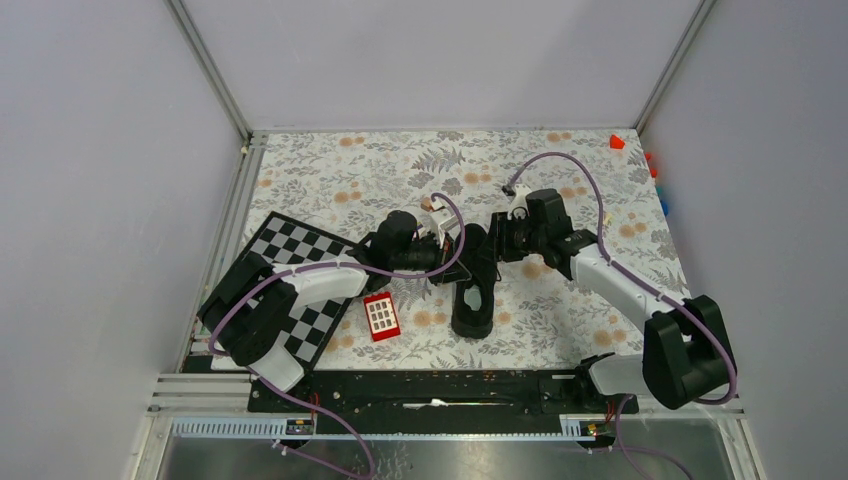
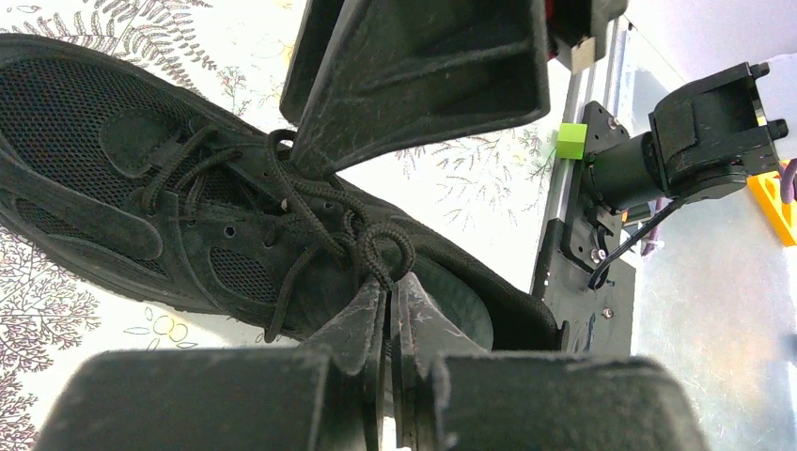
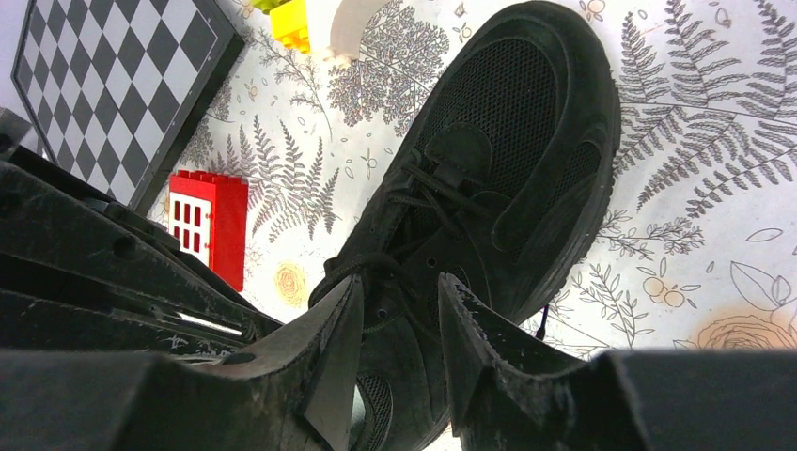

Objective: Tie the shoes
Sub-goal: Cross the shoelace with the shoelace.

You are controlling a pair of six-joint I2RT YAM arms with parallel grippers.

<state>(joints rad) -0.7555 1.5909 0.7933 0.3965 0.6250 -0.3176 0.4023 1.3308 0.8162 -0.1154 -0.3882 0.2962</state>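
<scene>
With the sneaker (image 1: 472, 300) lying mid-bench (image 1: 560, 180) between both arms, your left tool (image 2: 387, 299) is pinched shut on a loop of the laces (image 2: 320, 211), so hold that taut and bring the half-open, empty right tool (image 3: 399, 315) squarely over a free strand before closing.

Two arms: white shells on the left arm (image 1: 310, 283) and right arm (image 1: 615, 280), black motor blocks at the joints, a purple cable (image 1: 565, 155) looping along each. Fingers (image 3: 475, 348) are matte black wedges, scuffed pale. The black base plate (image 2: 575, 263) carries small silver screws.
</scene>
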